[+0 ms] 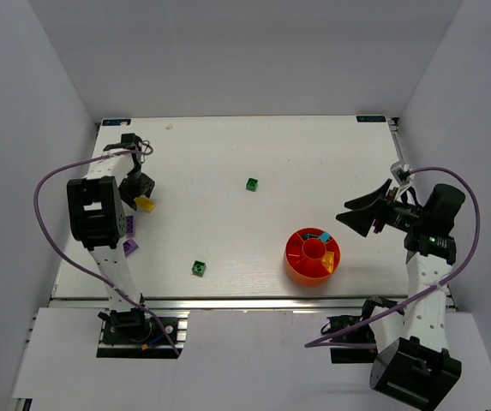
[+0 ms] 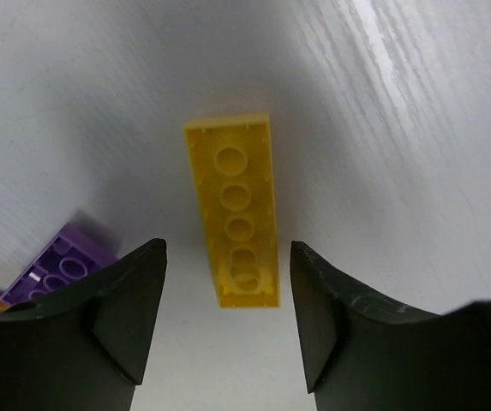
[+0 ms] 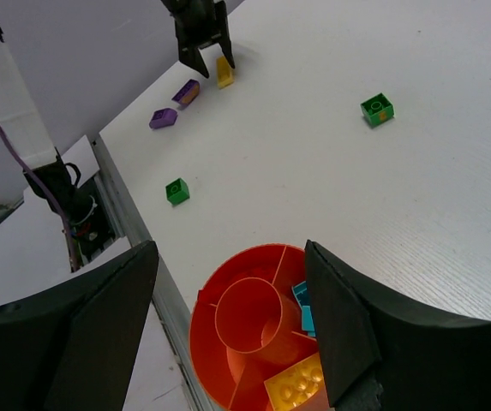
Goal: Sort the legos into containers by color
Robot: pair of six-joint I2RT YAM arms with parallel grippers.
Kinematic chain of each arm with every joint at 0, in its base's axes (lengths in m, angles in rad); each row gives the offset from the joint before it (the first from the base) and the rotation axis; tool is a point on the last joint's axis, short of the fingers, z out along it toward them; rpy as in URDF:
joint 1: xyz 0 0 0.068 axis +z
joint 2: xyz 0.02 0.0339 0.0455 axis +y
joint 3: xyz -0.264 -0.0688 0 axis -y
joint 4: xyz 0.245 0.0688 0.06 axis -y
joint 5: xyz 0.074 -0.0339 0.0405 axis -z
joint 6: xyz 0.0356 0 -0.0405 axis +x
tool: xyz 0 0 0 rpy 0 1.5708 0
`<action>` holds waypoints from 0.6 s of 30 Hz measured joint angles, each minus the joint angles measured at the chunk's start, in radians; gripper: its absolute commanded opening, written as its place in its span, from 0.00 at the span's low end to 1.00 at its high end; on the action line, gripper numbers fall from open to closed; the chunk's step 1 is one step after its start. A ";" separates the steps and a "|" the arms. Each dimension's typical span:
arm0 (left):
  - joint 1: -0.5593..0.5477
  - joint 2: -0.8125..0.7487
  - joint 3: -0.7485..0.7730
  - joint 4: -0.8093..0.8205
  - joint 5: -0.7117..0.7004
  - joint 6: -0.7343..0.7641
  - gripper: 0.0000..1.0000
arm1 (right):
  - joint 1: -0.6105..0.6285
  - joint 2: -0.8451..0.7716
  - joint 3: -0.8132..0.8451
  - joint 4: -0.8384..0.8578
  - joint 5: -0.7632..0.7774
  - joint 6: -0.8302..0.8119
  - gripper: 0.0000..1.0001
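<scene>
A yellow flat lego plate (image 2: pixel 235 210) lies on the white table at the far left (image 1: pixel 146 205). My left gripper (image 2: pixel 228 247) is open and straddles the plate's near end, with a gap on each side. A purple lego (image 2: pixel 61 265) lies just left of the left finger. The round orange-red tray of containers (image 3: pixel 202 317) sits near the front right (image 1: pixel 296 261). It holds a cyan lego (image 3: pixel 303 308) in one wedge and a yellow brick (image 3: pixel 296 390) in another. My right gripper (image 3: pixel 228 253) hangs open above the tray, holding nothing.
Two green legos lie loose, one mid-table (image 1: pixel 252 184) and one near the front edge (image 1: pixel 199 268). Two purple legos (image 1: pixel 130 247) (image 1: pixel 129 224) sit by the left arm. Grey walls enclose the table on three sides.
</scene>
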 measured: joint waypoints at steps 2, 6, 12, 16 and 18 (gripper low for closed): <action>0.006 0.027 0.000 0.008 0.000 0.003 0.68 | -0.008 -0.001 -0.010 0.015 -0.016 0.011 0.74; 0.011 0.048 0.008 0.027 0.000 0.012 0.64 | -0.027 -0.011 -0.035 0.065 -0.049 0.053 0.74; 0.015 0.055 0.012 0.056 0.010 0.022 0.40 | -0.053 -0.023 -0.082 0.171 -0.100 0.142 0.74; 0.022 0.055 0.012 0.068 0.021 0.043 0.12 | -0.064 -0.023 -0.096 0.230 -0.122 0.187 0.74; 0.022 0.054 0.012 0.081 0.039 0.071 0.00 | -0.068 -0.024 -0.099 0.250 -0.130 0.198 0.74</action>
